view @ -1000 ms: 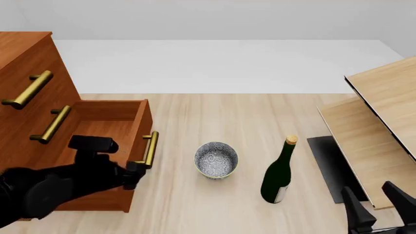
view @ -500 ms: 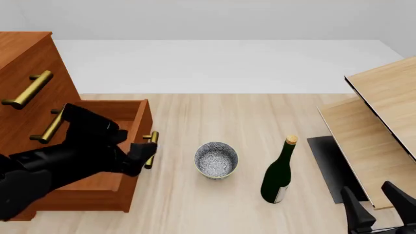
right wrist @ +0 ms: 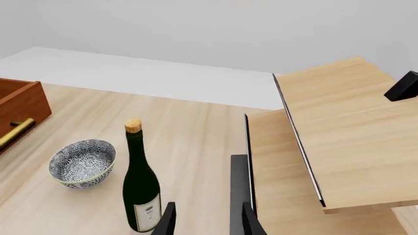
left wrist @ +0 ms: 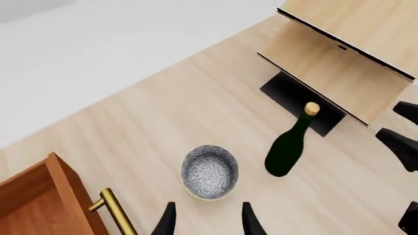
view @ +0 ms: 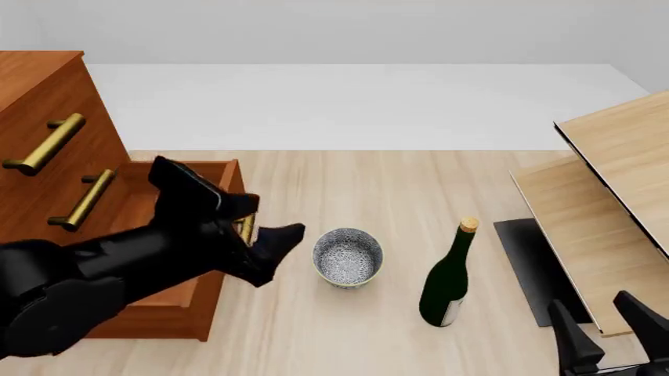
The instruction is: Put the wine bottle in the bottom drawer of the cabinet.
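Note:
The dark green wine bottle [view: 447, 276] stands upright on the table, right of centre, also in the left wrist view [left wrist: 287, 147] and the right wrist view [right wrist: 140, 191]. The reddish-brown cabinet [view: 42, 149] stands at the left with its bottom drawer [view: 215, 196] pulled out, brass handle [left wrist: 117, 215] on its front. My left gripper [view: 274, 252] is open and empty, just right of the drawer front and left of the bowl; in its wrist view its fingers [left wrist: 166, 220] are apart. My right gripper [view: 606, 329] is open at the near right, well apart from the bottle.
A speckled grey bowl [view: 347, 257] sits between the drawer and the bottle. Pale light-wood furniture [view: 606, 188] on a black base [view: 528, 266] fills the right side, close to the right gripper. The two upper drawers [view: 47, 145] are shut.
My left gripper has left the drawer handle and swung up and right toward the bowl. The drawer stays open. The right arm, bowl and bottle have not moved.

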Controlling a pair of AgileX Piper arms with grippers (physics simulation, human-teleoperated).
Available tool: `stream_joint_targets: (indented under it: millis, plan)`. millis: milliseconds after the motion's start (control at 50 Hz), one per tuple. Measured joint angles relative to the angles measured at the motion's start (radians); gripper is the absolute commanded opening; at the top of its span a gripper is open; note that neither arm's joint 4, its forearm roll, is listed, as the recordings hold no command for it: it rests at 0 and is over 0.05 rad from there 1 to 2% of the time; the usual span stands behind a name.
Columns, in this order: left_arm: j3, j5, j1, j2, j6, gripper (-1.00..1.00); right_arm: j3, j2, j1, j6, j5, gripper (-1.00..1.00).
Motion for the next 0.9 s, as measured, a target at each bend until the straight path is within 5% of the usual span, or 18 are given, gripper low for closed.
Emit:
stream_joint_targets:
  millis: [480, 900]
  plan:
    - [-0.002, -0.210, -0.125, 0.090, 0.033, 1.00, 0.000, -0.005, 0.001, 0.000, 0.006, 1.00]
    - [-0.034, -0.336, -0.208, 0.176, -0.011, 1.00, 0.000, -0.004, 0.000, 0.003, 0.005, 1.00]
